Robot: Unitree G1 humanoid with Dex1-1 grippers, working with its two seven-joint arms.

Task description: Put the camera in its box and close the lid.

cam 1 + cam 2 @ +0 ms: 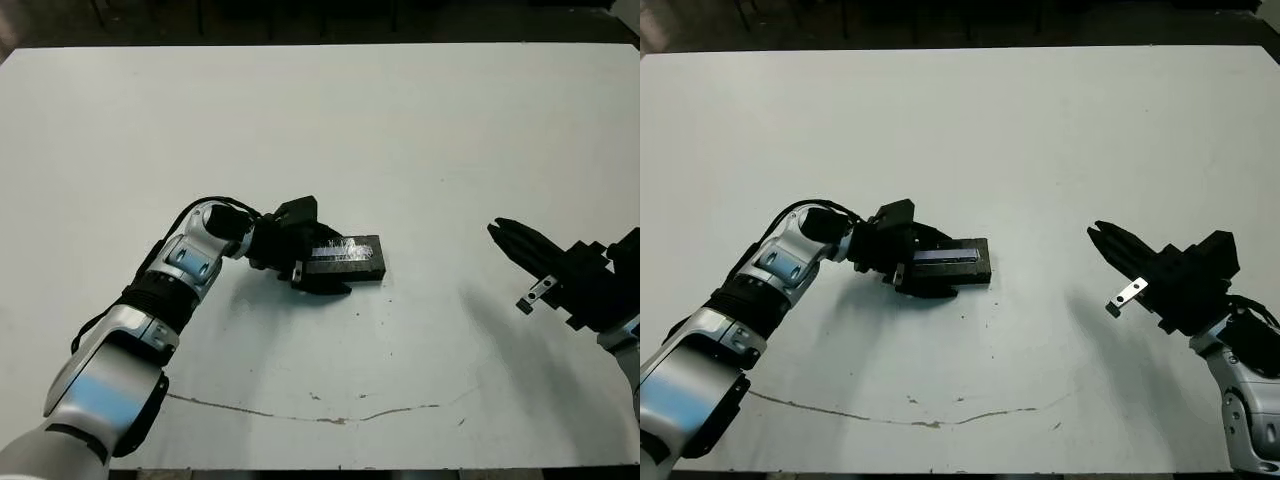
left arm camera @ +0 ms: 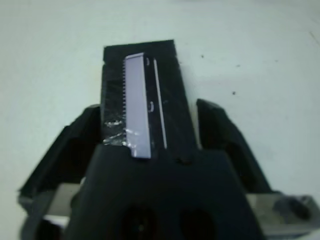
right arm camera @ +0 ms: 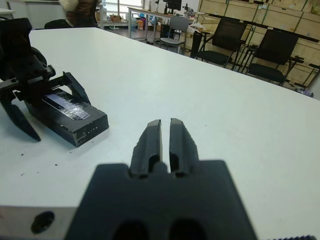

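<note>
A black block lies just left of the table's middle: the flat black lid (image 1: 340,250), with a silvery patch and a pale strip on its top face, sits on the box (image 3: 87,131). Only the box's black outer wall shows. The camera is hidden. My left gripper (image 1: 320,252) is open, one finger (image 2: 220,130) on each side of the block's near end, and the finger on one side seems to touch the block. My right gripper (image 1: 497,231) hovers shut and holding nothing at the right, pointing toward the back left, well away from the block.
A thin dark crack line (image 1: 320,417) runs across the white table (image 1: 330,120) near its front edge. In the right wrist view, chairs (image 3: 225,37) and desks stand beyond the table's far edge, with a person (image 3: 80,10) in the distance.
</note>
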